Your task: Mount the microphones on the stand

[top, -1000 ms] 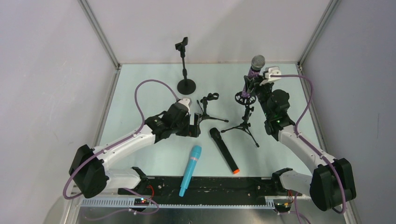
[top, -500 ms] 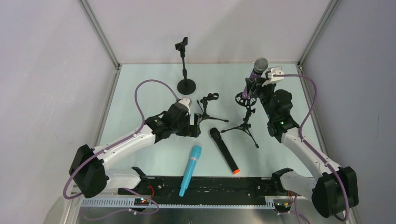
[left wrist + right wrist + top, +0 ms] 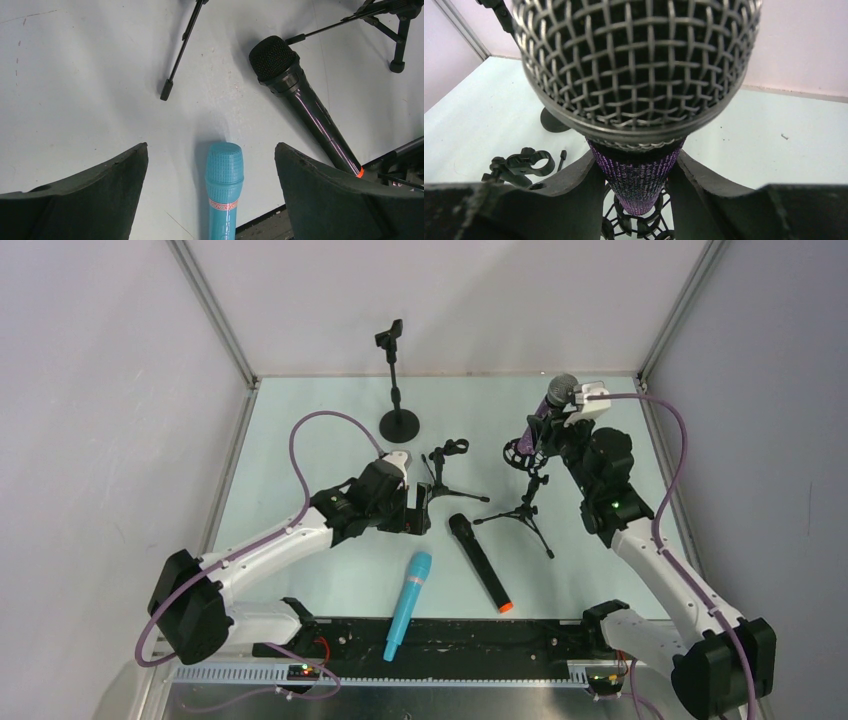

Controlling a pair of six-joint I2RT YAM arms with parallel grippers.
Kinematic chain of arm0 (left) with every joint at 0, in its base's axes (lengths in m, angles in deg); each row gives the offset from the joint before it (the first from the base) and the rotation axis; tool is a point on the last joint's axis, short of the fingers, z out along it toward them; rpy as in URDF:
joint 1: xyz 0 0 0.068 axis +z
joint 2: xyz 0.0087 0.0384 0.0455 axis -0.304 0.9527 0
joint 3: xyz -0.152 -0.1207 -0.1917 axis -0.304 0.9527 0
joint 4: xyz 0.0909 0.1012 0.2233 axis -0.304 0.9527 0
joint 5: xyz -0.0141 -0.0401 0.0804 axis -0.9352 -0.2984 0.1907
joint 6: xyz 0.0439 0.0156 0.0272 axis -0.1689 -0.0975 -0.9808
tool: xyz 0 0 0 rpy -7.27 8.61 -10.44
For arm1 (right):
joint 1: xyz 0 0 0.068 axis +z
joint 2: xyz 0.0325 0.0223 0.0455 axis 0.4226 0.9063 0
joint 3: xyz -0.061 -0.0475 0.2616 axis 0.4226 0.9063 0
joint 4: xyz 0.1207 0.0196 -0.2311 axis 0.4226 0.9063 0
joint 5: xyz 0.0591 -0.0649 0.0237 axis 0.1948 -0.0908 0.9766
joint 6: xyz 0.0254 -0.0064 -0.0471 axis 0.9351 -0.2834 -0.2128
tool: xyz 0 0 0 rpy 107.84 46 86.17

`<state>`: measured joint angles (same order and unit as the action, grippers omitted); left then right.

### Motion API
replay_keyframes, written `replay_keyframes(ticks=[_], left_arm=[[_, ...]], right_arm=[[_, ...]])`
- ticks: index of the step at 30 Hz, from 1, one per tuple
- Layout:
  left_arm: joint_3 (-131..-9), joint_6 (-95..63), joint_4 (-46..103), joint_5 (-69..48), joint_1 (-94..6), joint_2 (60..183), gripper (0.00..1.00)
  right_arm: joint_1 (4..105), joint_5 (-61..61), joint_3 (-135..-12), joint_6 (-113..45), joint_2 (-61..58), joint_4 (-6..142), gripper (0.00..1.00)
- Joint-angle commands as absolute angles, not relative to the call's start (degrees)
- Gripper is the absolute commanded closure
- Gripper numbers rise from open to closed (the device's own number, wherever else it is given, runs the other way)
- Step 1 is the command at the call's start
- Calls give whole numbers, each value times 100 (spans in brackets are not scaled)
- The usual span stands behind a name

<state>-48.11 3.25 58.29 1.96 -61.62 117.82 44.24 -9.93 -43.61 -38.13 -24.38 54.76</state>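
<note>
On the table (image 3: 320, 405), three stands are standing and two loose mics are lying.

Far right: right gripper (image 3: 553, 425) is clamping the purple mic (image 3: 548, 405) by its handle, just under the mesh head.

Mid-table: left gripper (image 3: 420, 508) is hovering, fingers spread wide, carrying nothing.

The tripod stand (image 3: 527, 490) is sitting just left of the right gripper, with its ring mount (image 3: 521, 452) facing up. The small tripod (image 3: 447, 465) and round-base stand (image 3: 395, 370) are holding no mic.

The purple mic is tilting, head up and far-right, tail pointing down-left at the ring mount. I cannot tell whether the tail is seated. By my judgement, the next move is calling for a push along that long axis by the right arm.

The cyan mic (image 3: 408, 605) and black mic (image 3: 480, 563) are lying flat near the front, closer to the left gripper.
</note>
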Motion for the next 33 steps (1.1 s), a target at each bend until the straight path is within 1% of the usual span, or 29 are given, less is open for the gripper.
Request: replay_keyframes(ticks=[1, 5, 21, 26, 33], left_arm=[[-4999, 390, 5791, 153, -6202, 11766, 0], [-4978, 408, 5785, 157, -6207, 11751, 0], [-4958, 409, 5785, 184, -6227, 11800, 0], [-4954, 418, 5786, 209, -6236, 11814, 0], [-4946, 417, 5784, 214, -6244, 11815, 0]], right_arm=[[4418, -861, -4738, -3896, -2249, 6188, 100], [4433, -864, -4989, -3909, -2164, 6409, 100], [4442, -592, -5445, -4059, -2529, 7055, 100], [4463, -460, -5692, -4234, -2424, 7348, 100], [4492, -515, -5908, -4347, -2301, 7349, 100]])
